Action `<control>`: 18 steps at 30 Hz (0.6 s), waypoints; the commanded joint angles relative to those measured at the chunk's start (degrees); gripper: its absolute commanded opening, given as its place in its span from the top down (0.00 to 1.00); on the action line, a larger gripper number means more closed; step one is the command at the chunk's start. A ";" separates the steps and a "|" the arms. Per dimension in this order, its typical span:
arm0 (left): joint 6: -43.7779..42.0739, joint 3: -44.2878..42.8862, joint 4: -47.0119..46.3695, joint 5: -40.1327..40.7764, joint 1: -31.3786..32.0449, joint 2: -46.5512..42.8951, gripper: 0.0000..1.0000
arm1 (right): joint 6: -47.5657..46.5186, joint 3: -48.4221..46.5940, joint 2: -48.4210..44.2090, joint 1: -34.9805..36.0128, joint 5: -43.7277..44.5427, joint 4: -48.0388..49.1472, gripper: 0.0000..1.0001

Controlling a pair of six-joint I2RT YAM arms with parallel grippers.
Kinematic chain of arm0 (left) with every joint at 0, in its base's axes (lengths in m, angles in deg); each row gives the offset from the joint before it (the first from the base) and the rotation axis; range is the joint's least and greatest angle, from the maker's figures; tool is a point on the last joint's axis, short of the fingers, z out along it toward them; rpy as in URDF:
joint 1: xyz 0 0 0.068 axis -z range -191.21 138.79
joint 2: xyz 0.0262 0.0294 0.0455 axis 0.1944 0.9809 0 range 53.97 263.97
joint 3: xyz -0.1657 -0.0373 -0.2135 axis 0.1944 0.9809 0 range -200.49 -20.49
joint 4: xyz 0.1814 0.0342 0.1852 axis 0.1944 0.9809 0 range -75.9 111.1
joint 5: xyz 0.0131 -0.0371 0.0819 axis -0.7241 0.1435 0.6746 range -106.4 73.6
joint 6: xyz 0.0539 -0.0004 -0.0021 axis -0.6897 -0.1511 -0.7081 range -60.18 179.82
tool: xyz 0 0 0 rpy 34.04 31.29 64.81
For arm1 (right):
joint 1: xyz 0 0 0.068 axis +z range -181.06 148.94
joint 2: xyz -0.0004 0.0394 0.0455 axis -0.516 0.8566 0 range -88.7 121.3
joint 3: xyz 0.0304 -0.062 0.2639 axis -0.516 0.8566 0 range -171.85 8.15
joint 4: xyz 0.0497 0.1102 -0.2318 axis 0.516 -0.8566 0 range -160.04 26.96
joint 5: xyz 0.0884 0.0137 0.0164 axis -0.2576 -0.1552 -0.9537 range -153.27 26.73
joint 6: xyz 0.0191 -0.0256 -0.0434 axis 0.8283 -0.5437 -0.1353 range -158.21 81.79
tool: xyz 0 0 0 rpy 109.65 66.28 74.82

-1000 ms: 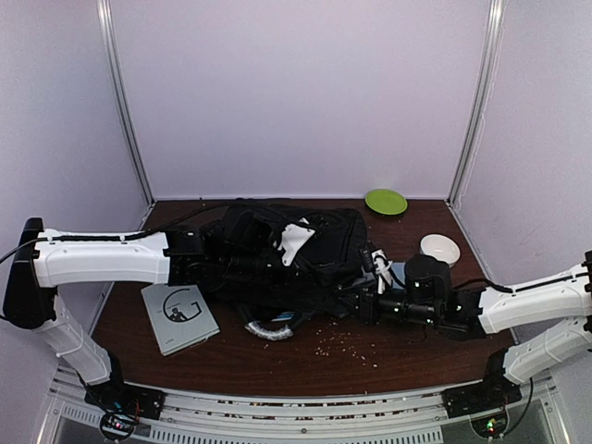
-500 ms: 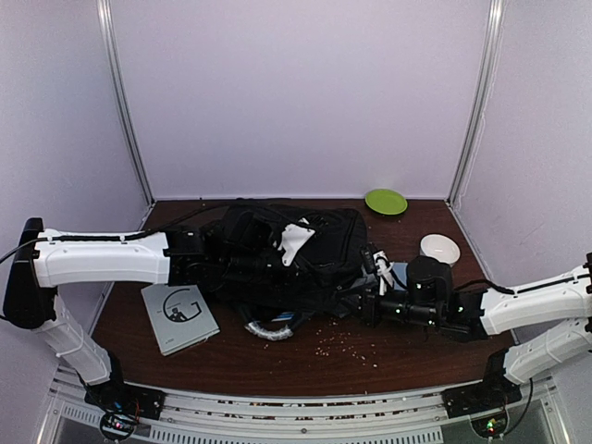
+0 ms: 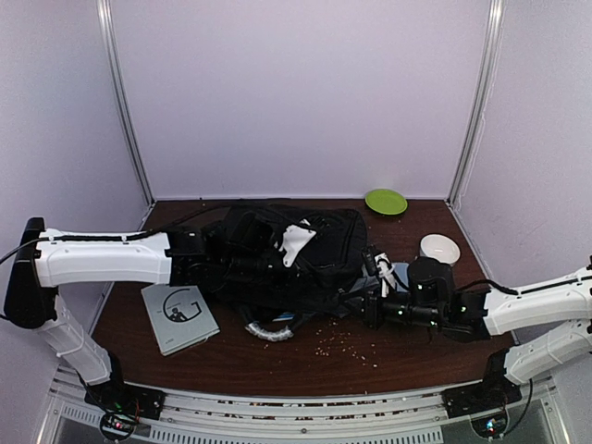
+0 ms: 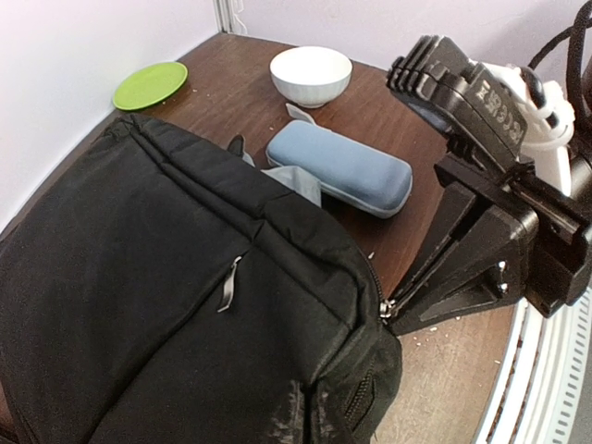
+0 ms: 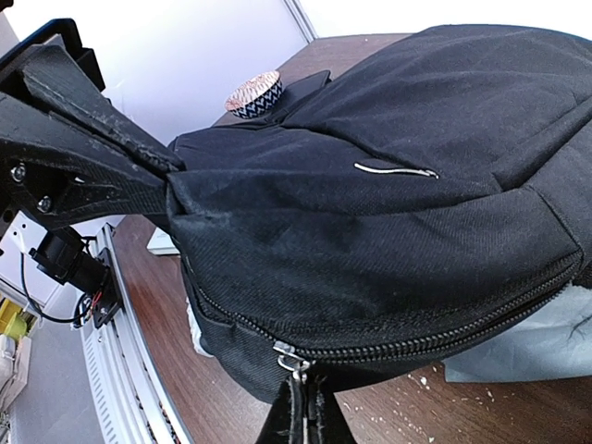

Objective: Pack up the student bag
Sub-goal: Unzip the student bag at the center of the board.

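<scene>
Bag [image 3: 296, 250] lies mid-surface, left hand [image 5: 172, 176] clamped on its fabric near the zip, right hand [image 4: 392, 309] pinched shut on the zip pull [image 5: 292, 361] at its near right corner; working the zip looks the step in hand, next needing a steady pull along the teeth.

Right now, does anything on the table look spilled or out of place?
Yes. Small pale crumbs lie scattered on the brown table, just in front of the black backpack. They look like a spill; what they are cannot be told.
</scene>
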 commanded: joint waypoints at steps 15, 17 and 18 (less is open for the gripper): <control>1.42 -9.60 -9.14 -5.63 0.30 7.86 1.00 | 0.59 -1.33 -1.52 3.19 0.61 -4.26 1.00; 1.65 -10.29 -9.34 -5.76 0.30 8.63 1.00 | 0.87 -0.86 -2.08 3.34 0.94 -4.18 1.00; 1.67 -10.73 -9.35 -5.75 0.30 9.07 1.00 | 0.97 -0.53 -2.56 3.37 0.95 -4.06 1.00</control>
